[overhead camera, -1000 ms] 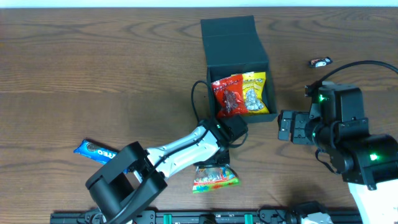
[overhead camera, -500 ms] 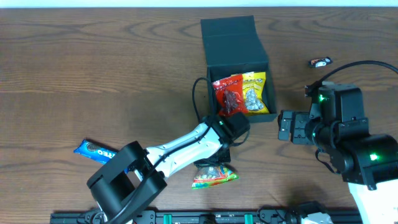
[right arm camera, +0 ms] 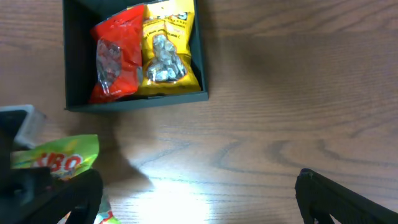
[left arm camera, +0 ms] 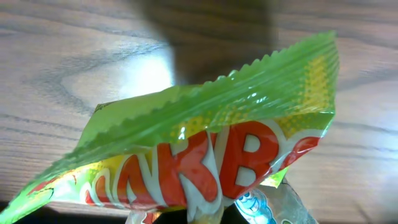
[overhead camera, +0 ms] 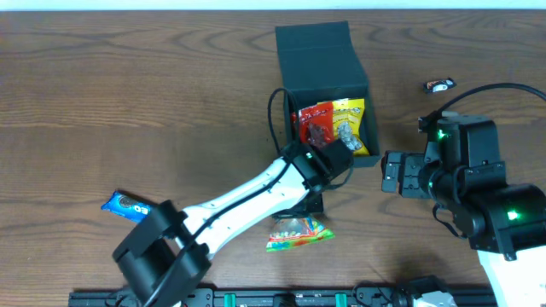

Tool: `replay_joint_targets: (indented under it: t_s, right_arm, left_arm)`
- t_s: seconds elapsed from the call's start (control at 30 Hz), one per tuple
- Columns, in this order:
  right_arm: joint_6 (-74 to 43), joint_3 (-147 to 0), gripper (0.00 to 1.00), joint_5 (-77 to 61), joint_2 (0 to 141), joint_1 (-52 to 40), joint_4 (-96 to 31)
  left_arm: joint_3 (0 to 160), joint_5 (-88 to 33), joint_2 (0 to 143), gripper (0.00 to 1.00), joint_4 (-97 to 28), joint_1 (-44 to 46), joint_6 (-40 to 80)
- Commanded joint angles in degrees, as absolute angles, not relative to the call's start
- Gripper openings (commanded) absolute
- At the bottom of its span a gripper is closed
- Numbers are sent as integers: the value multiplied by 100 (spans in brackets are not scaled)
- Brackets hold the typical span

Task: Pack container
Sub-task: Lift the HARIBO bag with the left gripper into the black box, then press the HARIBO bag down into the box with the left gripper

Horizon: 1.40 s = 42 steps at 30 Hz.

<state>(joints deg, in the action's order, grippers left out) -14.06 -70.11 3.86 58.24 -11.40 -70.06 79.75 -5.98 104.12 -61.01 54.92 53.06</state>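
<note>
The container (overhead camera: 322,70) is a dark box, open, with its flap lid lying back; it holds a red packet (overhead camera: 312,128) and a yellow packet (overhead camera: 350,124). It also shows in the right wrist view (right arm camera: 72,68). My left gripper (overhead camera: 314,203) is shut on a green and orange gummy packet (overhead camera: 298,233), which it holds just in front of the box's near wall. In the left wrist view the gummy packet (left arm camera: 205,149) fills the frame above the wood. My right gripper (overhead camera: 390,174) is open and empty to the right of the box, and its fingers (right arm camera: 199,205) straddle bare wood.
A blue Oreo packet (overhead camera: 126,205) lies at the front left of the wooden table (overhead camera: 128,102). A small wrapped candy (overhead camera: 440,84) lies at the back right. The left arm's cable (overhead camera: 273,119) loops beside the box's left wall.
My left arm has moved up and right toward the box, and the gummy packet has shifted with it. The right arm has not moved.
</note>
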Motion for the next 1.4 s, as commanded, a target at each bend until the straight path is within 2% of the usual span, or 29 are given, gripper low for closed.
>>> replay_joint_targets:
  t_s: [0.0, 0.3, 0.7, 1.03, 1.37]
  right_arm:
    - [-1476, -6995, 99, 408, 5819, -1188, -7011]
    - [-1474, -6995, 99, 408, 5819, -1188, -7013]
    - [-1476, -6995, 99, 408, 5819, -1188, -7013]
    - [-1476, -6995, 99, 408, 5819, -1188, -7013]
    - [-1476, -6995, 99, 408, 5819, -1188, -7013]
  left_arm:
    - [8294, -537, 9953, 6, -6202, 5476, 5120]
    - [9284, -370, 9574, 6, -6716, 5280, 4650]
    - [10171, -652, 9909, 6, -6298, 3972, 3820]
    - [11524, -1382, 11465, 6, -6080, 4014, 3594]
    - [12897, -1511, 12619, 6, -6049, 4414, 3483]
